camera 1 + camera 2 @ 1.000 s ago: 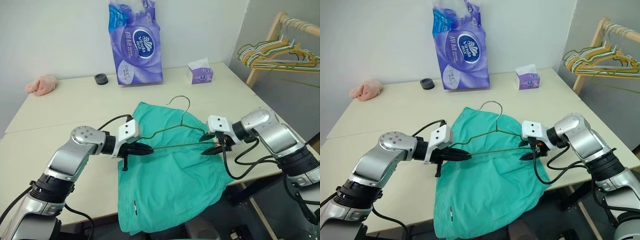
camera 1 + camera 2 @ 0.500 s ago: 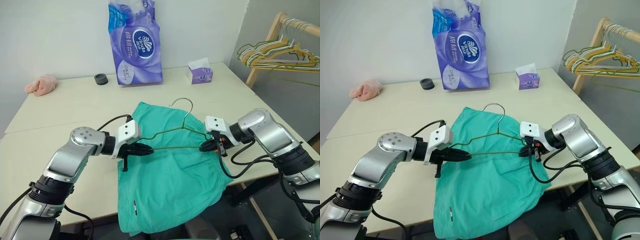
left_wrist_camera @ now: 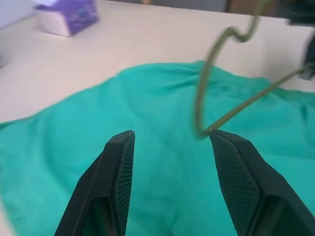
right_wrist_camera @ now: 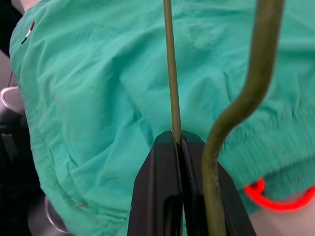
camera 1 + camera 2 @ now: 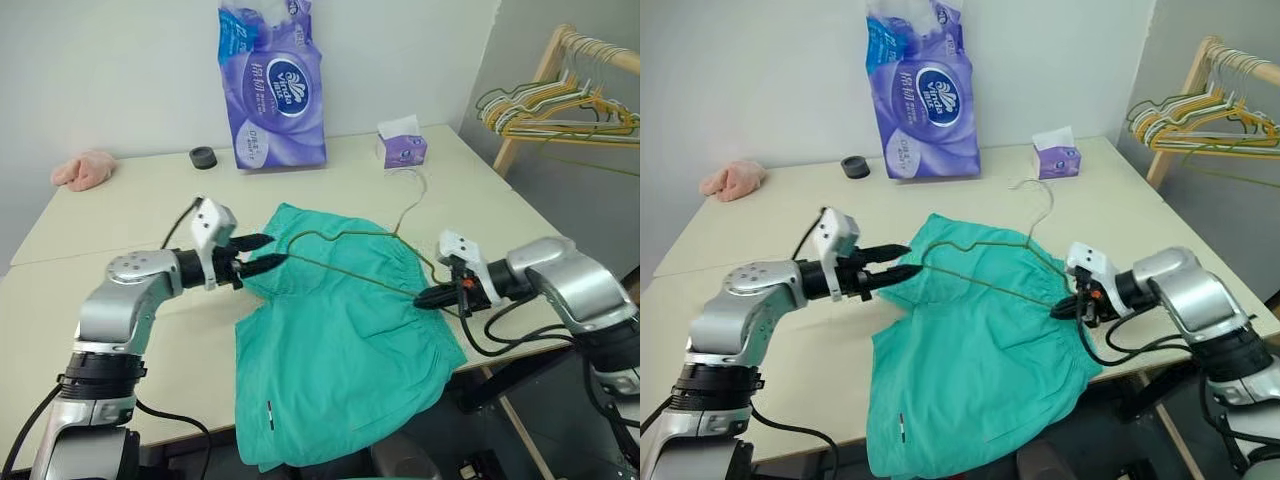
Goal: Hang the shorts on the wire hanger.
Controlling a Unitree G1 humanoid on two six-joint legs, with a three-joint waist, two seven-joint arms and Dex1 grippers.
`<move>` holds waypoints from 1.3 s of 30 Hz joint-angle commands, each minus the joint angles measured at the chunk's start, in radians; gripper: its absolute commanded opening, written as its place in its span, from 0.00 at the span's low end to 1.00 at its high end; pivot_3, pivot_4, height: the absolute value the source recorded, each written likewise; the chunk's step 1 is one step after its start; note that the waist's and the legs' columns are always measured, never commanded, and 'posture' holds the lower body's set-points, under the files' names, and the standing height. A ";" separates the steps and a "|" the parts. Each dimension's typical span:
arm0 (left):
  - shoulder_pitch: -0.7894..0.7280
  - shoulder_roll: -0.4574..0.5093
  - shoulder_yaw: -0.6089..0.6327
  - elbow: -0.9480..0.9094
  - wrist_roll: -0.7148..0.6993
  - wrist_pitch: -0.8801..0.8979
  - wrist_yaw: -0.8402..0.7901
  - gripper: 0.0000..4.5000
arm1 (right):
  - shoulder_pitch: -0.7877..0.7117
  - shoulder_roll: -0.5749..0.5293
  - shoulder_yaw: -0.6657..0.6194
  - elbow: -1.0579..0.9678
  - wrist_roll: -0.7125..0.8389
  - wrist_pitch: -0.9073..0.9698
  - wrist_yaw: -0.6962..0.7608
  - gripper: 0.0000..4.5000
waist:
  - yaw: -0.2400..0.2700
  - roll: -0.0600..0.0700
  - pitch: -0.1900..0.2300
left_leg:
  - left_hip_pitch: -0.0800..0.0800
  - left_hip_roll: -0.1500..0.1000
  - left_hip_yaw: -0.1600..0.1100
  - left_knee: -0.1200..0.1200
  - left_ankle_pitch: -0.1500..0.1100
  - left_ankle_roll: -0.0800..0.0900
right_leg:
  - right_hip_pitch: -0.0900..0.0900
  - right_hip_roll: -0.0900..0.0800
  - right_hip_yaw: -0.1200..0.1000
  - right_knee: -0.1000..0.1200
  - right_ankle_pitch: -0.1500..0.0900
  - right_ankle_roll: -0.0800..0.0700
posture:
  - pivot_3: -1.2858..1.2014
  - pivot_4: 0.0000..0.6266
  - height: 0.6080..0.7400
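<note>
The teal-green shorts [image 5: 340, 370] lie spread on the table [image 5: 150, 210], their lower part hanging over the front edge. Above them is the thin olive wire hanger [image 5: 352, 274], tilted, with its hook [image 5: 413, 195] pointing toward the tissue box. My right gripper [image 5: 420, 299] is shut on the hanger's straight bottom wire [image 4: 170, 73] at its right end, above the gathered waistband. At the shorts' left corner my left gripper [image 5: 272, 250] stands open. The hanger's left corner [image 3: 199, 98] sits just off one fingertip [image 3: 216, 140], and nothing is clamped between the fingers.
A purple pack of toilet paper [image 5: 270, 85], a black tape roll [image 5: 203, 157] and a pink cloth [image 5: 82, 170] sit along the far side. A purple tissue box [image 5: 402, 148] is at the far right. A wooden rack with several hangers [image 5: 560, 100] stands right of the table.
My left gripper opened, let go of the hanger's left end and moved up and to the left. The right gripper shut on the bar and drew right; the hook swung toward the tissue box.
</note>
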 commanded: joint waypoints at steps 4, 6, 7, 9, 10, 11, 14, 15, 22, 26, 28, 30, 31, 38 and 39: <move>0.054 0.054 0.000 0.010 -0.033 0.018 -0.081 0.69 | 0.163 -0.099 -0.189 -0.106 0.098 0.095 -0.073 0.00 | 0.000 0.000 0.000 | -0.001 0.000 0.000 0.000 0.000 0.000 | 0.000 0.000 -0.001 0.000 0.000 0.000 | 0.38 0.08 1.00; 0.071 0.059 -0.016 -0.030 -0.053 0.033 -0.115 0.83 | 0.206 -0.120 -0.230 -0.112 0.116 0.113 -0.094 0.00 | -0.001 0.000 0.000 | -0.001 0.000 0.000 0.000 0.000 0.000 | 0.000 0.000 -0.001 -0.001 0.000 0.000 | 0.37 0.09 1.00; 0.067 0.054 -0.025 -0.046 -0.058 0.030 -0.122 0.90 | 0.237 -0.135 -0.260 -0.108 0.127 0.125 -0.103 0.00 | 0.000 0.000 0.000 | -0.001 -0.001 0.000 0.000 0.000 0.000 | 0.000 0.000 0.000 -0.001 0.000 0.000 | 0.37 0.09 1.00; 0.058 0.049 -0.051 -0.072 -0.052 0.010 -0.136 0.99 | 0.288 -0.151 -0.315 -0.096 0.149 0.154 -0.125 0.00 | 0.002 0.000 0.000 | -0.001 -0.001 0.000 0.000 0.000 0.000 | 0.000 0.000 -0.001 -0.001 0.000 0.000 | 0.36 0.09 1.00; 0.055 0.050 -0.064 -0.084 -0.046 0.002 -0.143 0.99 | 0.310 -0.157 -0.336 -0.088 0.159 0.167 -0.134 0.00 | 0.002 0.000 0.000 | -0.001 -0.001 0.000 0.000 0.000 0.000 | 0.000 0.001 -0.001 -0.001 0.000 0.000 | 0.36 0.09 1.00; 0.054 0.056 -0.080 -0.100 -0.046 -0.003 -0.164 0.99 | 0.336 -0.164 -0.350 -0.081 0.167 0.174 -0.140 0.00 | 0.000 0.000 0.000 | -0.001 -0.001 0.001 0.000 0.000 0.000 | 0.001 0.002 -0.001 -0.001 0.000 0.000 | 0.36 0.09 1.00; 0.046 0.083 -0.117 -0.134 -0.051 -0.011 -0.237 0.99 | 0.400 -0.196 -0.373 -0.041 0.168 0.173 -0.147 0.00 | -0.004 0.000 0.000 | -0.001 -0.001 0.002 -0.001 0.000 0.000 | 0.000 0.004 0.000 -0.001 -0.001 0.000 | 0.36 0.10 1.00; 0.042 0.089 -0.123 -0.135 -0.047 -0.020 -0.253 0.99 | 0.412 -0.205 -0.376 -0.025 0.169 0.169 -0.149 0.00 | -0.006 0.000 0.000 | -0.001 -0.001 0.002 -0.001 0.000 0.000 | 0.000 0.004 0.000 -0.001 -0.001 0.001 | 0.36 0.10 1.00; 0.029 0.113 -0.163 -0.126 -0.033 -0.063 -0.329 0.99 | 0.445 -0.265 -0.350 0.080 0.166 0.122 -0.138 0.00 | -0.026 0.000 0.000 | 0.000 0.000 0.004 -0.002 0.000 0.000 | 0.000 0.005 0.001 -0.001 -0.004 0.004 | 0.36 0.10 1.00; 0.029 0.101 -0.162 -0.138 -0.035 -0.077 -0.320 0.99 | 0.456 -0.278 -0.350 0.105 0.178 0.120 -0.133 0.00 | -0.027 0.000 0.001 | 0.000 0.000 0.004 -0.002 0.000 0.001 | 0.000 0.005 0.001 -0.001 -0.005 0.004 | 0.36 0.10 1.00; 0.030 0.096 -0.158 -0.132 -0.032 -0.081 -0.308 0.99 | 0.463 -0.282 -0.351 0.077 0.198 0.129 -0.121 0.00 | -0.027 0.000 0.001 | 0.000 0.000 0.004 -0.002 -0.001 0.001 | 0.000 0.005 0.002 -0.001 -0.005 0.005 | 0.36 0.10 1.00; 0.030 0.093 -0.155 -0.125 -0.029 -0.086 -0.299 0.99 | 0.462 -0.281 -0.350 0.047 0.218 0.140 -0.113 0.00 | -0.027 0.000 0.001 | 0.000 0.000 0.004 -0.002 -0.001 0.001 | 0.000 0.005 0.002 -0.001 -0.005 0.005 | 0.36 0.10 1.00; 0.029 0.093 -0.155 -0.124 -0.029 -0.087 -0.296 0.99 | 0.462 -0.280 -0.349 0.041 0.223 0.141 -0.111 0.00 | -0.027 0.000 0.001 | 0.000 0.000 0.004 -0.002 -0.001 0.001 | 0.000 0.005 0.002 -0.001 -0.005 0.005 | 0.36 0.10 1.00; 0.000 0.090 -0.142 -0.053 -0.003 -0.126 -0.261 0.99 | 0.411 -0.269 -0.288 0.060 0.218 0.140 -0.116 0.00 | -0.027 -0.001 0.001 | 0.000 0.000 0.004 -0.002 -0.001 0.001 | 0.000 0.005 0.001 -0.001 -0.005 0.005 | 0.36 0.10 1.00; -0.007 0.091 -0.137 -0.036 0.002 -0.136 -0.254 0.99 | 0.400 -0.270 -0.266 0.071 0.208 0.132 -0.113 0.00 | -0.027 -0.001 0.001 | 0.000 0.000 0.004 -0.002 -0.001 0.001 | 0.000 0.005 0.001 -0.001 -0.005 0.005 | 0.36 0.10 1.00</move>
